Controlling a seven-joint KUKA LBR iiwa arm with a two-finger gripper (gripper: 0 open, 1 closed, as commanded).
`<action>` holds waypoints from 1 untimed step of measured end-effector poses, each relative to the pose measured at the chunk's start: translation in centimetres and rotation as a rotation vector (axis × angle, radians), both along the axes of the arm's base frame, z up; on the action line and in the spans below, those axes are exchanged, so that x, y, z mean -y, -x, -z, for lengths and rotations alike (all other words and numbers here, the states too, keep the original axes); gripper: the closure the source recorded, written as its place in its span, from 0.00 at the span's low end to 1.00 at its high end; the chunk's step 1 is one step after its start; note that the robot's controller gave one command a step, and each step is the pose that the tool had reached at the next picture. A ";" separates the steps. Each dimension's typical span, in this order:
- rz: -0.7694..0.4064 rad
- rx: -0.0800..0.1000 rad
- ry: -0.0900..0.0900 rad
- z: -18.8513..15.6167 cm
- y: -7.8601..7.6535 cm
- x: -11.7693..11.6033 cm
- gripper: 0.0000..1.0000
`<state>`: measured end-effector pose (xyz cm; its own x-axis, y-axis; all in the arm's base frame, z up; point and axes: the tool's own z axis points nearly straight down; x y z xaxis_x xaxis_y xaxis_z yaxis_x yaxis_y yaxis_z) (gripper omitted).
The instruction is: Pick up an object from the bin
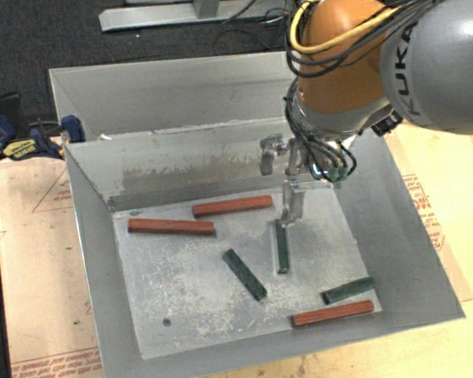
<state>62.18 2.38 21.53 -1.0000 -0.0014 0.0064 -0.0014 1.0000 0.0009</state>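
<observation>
While reaching in from the right, the gripper [290, 211] is hanging over the upper end of a dark green bar [281, 251] lying right of the middle of the bin [105, 268]. Whether it is standing wide, narrow or clamped on that bar cannot be told. A 2nd green bar [244, 274] is lying just left of it.

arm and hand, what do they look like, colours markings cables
The arm is a rounded silver-grey shell with dark KUKA lettering. An orange domed cover sits at its wrist, looped by yellow and black cables. Below it is a small bare-metal hand.
</observation>
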 end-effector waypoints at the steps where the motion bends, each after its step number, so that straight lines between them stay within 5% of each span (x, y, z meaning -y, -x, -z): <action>1: 0.000 0.008 0.000 -0.5 -0.2 0.0 0.00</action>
<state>62.33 2.37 21.99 -1.0000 -0.0009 -0.0017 -0.0009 1.0000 0.0011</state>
